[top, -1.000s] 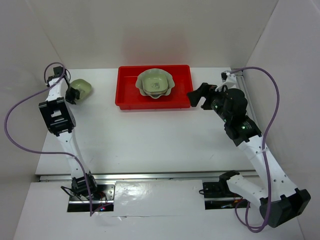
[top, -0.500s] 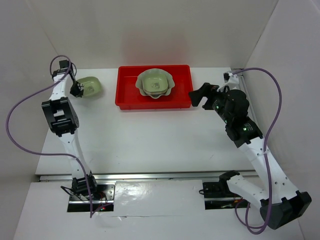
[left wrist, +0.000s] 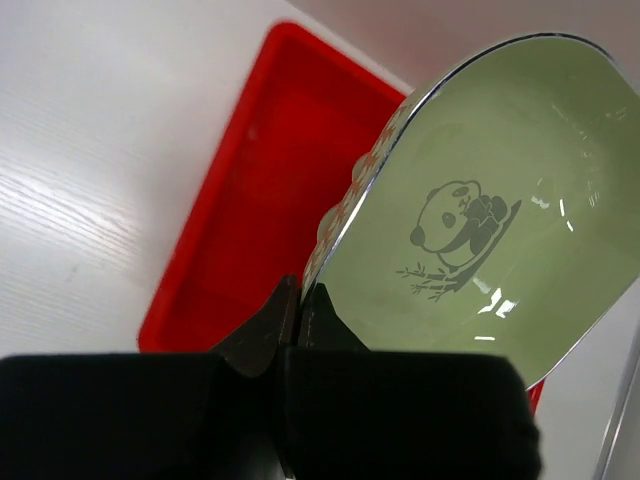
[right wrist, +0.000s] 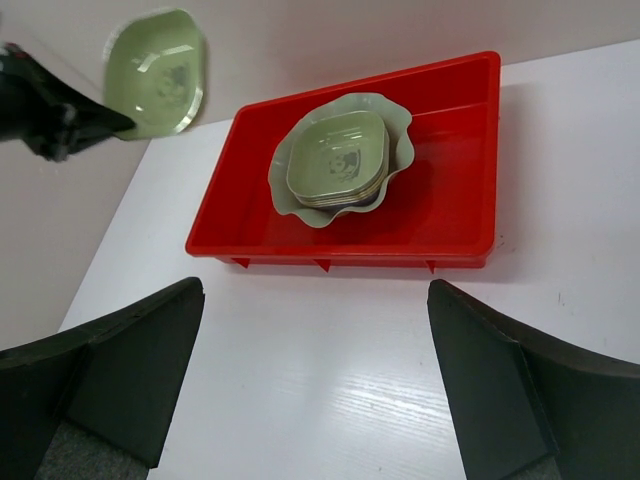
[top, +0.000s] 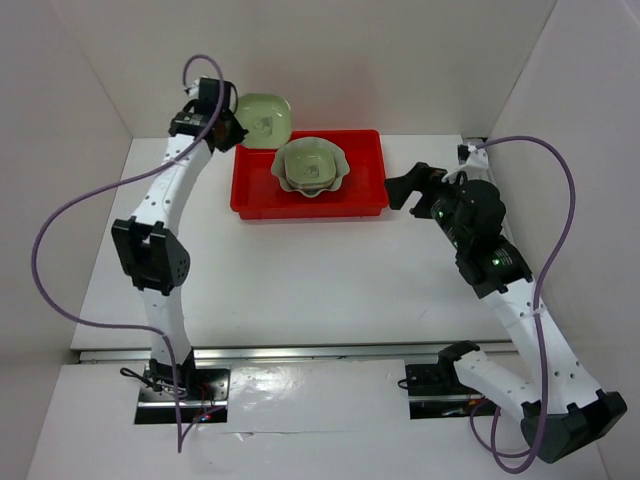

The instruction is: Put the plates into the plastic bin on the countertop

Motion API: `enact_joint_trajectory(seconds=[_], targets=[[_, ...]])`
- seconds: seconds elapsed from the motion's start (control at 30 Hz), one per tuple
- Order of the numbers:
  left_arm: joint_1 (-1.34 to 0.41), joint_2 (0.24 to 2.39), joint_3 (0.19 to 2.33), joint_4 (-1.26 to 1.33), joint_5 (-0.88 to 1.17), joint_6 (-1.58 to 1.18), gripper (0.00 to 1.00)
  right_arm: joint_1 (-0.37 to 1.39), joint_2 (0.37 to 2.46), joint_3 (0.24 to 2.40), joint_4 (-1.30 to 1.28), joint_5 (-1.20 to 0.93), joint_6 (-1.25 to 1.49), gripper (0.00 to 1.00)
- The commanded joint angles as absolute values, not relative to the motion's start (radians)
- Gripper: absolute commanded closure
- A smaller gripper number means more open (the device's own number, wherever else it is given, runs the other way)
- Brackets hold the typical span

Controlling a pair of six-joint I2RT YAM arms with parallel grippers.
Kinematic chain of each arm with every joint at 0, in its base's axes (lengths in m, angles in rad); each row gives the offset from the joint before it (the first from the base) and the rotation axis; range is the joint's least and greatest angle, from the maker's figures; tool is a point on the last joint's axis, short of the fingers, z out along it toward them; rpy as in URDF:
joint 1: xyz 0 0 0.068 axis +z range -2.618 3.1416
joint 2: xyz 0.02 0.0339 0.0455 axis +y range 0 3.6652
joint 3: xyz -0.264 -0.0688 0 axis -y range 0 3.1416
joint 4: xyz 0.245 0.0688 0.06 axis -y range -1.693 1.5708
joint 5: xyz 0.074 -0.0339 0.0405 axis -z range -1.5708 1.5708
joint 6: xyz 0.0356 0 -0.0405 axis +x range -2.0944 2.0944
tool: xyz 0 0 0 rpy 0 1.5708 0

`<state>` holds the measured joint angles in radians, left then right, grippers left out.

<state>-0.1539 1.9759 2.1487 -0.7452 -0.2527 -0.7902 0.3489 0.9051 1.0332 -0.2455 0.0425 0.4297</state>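
Over the last second the left arm has swung from the left side of the worktop (top: 300,270) up toward the far wall. It has carried a small pale-green dish (top: 264,117) with it. A second ago that dish was low beside the arm, well left of the red plastic bin (top: 255,188). Now it hangs in the air by the bin's far-left corner, tilted steeply so its inner face shows.

The left end effector (top: 222,125) pinches the dish by its rim. In the left wrist view the two fingertips (left wrist: 300,310) close on the edge of the dish (left wrist: 480,220), whose panda print faces the camera, and the bin (left wrist: 270,190) lies below. This means the pick-up is done and the carry looks almost finished. What likely remains is levelling the dish, lowering it and letting go.

The right arm has barely moved. Its end effector (top: 405,190) hovers just right of the bin with its fingers spread wide, holding nothing.

The bin (right wrist: 450,200) already holds the large scalloped-rim dish (right wrist: 400,150), sitting roughly at its centre. A stack of small rounded-square dishes (right wrist: 338,160) is nested in it, with a pale-green dish on top. How many lie beneath cannot be counted. The rest of the bin floor is bare red on both sides. No other dish lies loose on the worktop in the overhead view, so the held one appears to be the last.
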Motion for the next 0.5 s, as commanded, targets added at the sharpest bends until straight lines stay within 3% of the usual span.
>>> enact_joint_trajectory(seconds=[0.0,0.47], targets=[[-0.234,2.074,2.145,-0.744,-0.239,-0.819,1.0,0.347,0.874,1.085,-0.262,0.067,0.437,0.0],[-0.302,2.276,2.198,-0.644,-0.137,-0.997,1.0,0.347,0.83,1.075,-0.302,0.098,0.428,0.0]])
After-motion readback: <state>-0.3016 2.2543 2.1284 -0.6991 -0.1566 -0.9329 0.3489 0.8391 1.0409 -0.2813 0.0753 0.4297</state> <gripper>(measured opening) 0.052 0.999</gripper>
